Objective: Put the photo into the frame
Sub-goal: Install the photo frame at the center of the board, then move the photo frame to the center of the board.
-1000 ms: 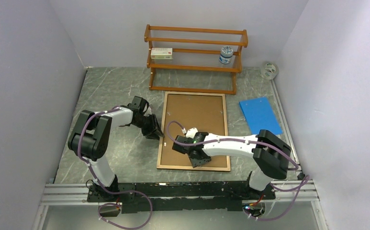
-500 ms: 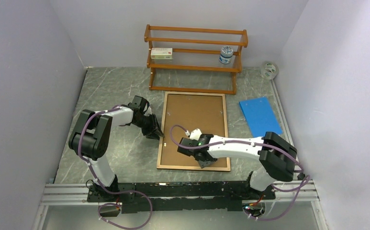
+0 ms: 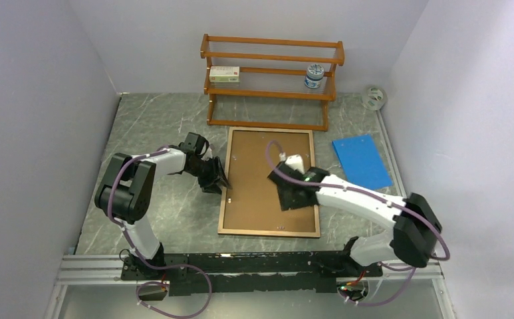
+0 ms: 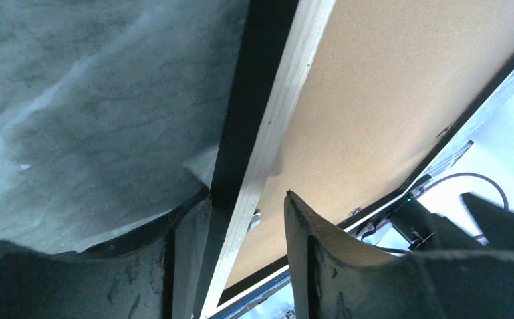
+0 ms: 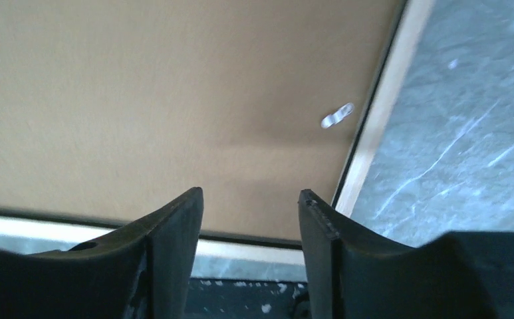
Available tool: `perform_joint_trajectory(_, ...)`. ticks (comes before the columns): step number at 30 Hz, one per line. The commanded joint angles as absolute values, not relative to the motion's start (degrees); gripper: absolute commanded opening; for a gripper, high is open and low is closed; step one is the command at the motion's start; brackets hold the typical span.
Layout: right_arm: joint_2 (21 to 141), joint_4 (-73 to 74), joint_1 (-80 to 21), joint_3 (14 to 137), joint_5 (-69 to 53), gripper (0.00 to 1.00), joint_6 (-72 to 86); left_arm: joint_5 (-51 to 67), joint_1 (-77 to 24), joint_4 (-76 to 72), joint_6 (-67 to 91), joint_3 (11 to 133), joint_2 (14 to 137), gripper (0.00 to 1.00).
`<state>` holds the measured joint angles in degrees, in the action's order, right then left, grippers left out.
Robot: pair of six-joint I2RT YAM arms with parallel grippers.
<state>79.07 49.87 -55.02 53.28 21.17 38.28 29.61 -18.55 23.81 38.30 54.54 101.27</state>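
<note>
one frame (image 3: 267, 233) was laid back-up at the middle of the counter (image 3: 154, 133), with a brown backing board (image 3: 257, 173) seated inside its rim. the left hand (image 3: 221, 182) was set at the frame's 9 o'clock edge, fingers parted astride the rim, nothing clenched. the right hand (image 3: 287, 199) was held over the board toward 3 o'clock, released and empty. a blue sheet (image 3: 361, 159) was seen at the frame's 2 o'clock.

Robot lab test cell.
Plain white walls (image 3: 41, 100) box in a bench (image 3: 154, 126); two cabled arms (image 3: 357, 198) bolted to a rail (image 3: 94, 269).
</note>
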Motion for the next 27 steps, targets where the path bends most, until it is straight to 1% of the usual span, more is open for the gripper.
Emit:
perform_joint_trajectory(1, 71.7, 44.1, -45.2, 51.6, 19.3, 0.62, 41.0, 21.4, -18.8, 25.1, 35.7, 53.5, 101.1, 0.54)
perform_joint_trajectory(3, 69.2, 41.9, -39.4, 49.8, 18.4, 0.68, 41.2, 20.7, -18.8, 25.3, 35.7, 54.2, 100.7, 0.56)
perform_joint_trajectory(6, 67.8, 38.5, -30.6, 48.1, 16.1, 0.73, 41.3, 19.3, -18.7, 26.1, 35.8, 55.4, 101.4, 0.56)
perform_joint_trajectory(8, 68.4, 36.4, -27.0, 47.5, 14.5, 0.76, 40.8, 18.8, -18.7, 26.3, 36.0, 56.1, 102.0, 0.56)
perform_joint_trajectory(10, 70.3, 35.2, -24.3, 47.1, 13.6, 0.84, 40.8, 18.1, -18.7, 26.6, 36.2, 56.8, 102.7, 0.56)
perform_joint_trajectory(12, 72.6, 33.5, -21.8, 46.6, 11.8, 0.87, 40.4, 18.0, -18.7, 26.5, 36.0, 57.4, 103.3, 0.57)
perform_joint_trajectory(17, 77.0, 27.7, -17.8, 44.8, 4.8, 0.89, 38.6, 18.3, -18.7, 26.5, 35.3, 58.6, 104.2, 0.61)
perform_joint_trajectory(20, 80.3, 26.7, -17.6, 45.4, 2.4, 0.89, 37.5, 19.4, -18.7, 26.1, 35.4, 58.6, 104.6, 0.61)
perform_joint_trajectory(22, 82.1, 26.2, -17.5, 45.6, 0.6, 0.89, 37.8, 20.1, -18.7, 25.7, 35.7, 58.4, 104.9, 0.58)
perform_joint_trajectory(27, 84.3, 24.3, -17.4, 45.5, -3.8, 0.84, 37.8, 22.0, -18.7, 24.1, 36.7, 56.9, 105.2, 0.45)
